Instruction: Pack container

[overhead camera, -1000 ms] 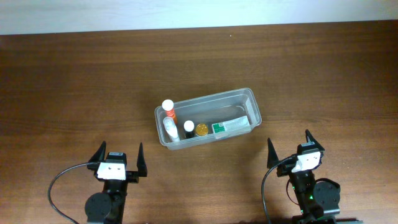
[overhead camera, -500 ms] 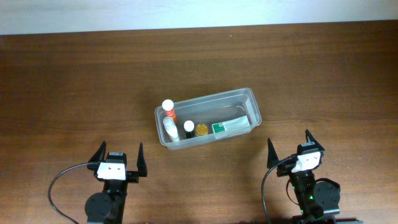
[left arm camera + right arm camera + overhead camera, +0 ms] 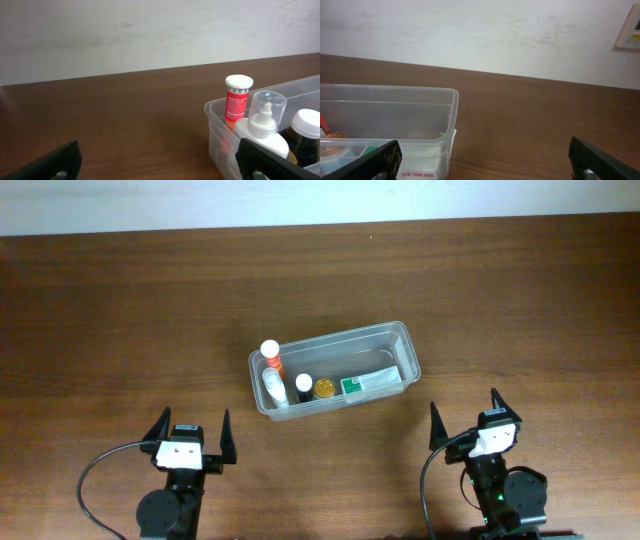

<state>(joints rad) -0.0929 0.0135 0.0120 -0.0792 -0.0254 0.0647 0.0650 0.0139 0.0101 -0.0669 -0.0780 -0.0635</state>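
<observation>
Container [image 3: 340, 337] at centre of desk [image 3: 120, 320], clear rectangular tub with rounded corners, long axis left to right with right end angled slightly toward far side. Contents grouped along near wall and left end: orange bottle with white cap [image 3: 270, 352] upright in far-left corner; white spray bottle with clear cap [image 3: 274, 388] just near of it, at left end; dark bottle with white cap [image 3: 303, 385] immediately right of spray bottle; gold-lidded item [image 3: 324, 388] next to the right; white-and-green carton [image 3: 372, 381] lying flat along near wall, reaching toward right end. Far half of tub interior bare except for orange bottle. Left end effector [image 3: 193, 418] near-left of container, well apart from it, jaws spread wide, nothing between them, fingers pointing toward far side. Right end effector [image 3: 464, 402] near-right of container, also well apart, jaws likewise fully spread and empty. Black cable [image 3: 95, 470] looping left of left arm base at near edge. In left wrist view: left end of tub with the three bottles at right, beyond the dark right finger. In right wrist view: right end of tub with carton against its wall. Pale wall [image 3: 150, 30] beyond far edge of desk.
</observation>
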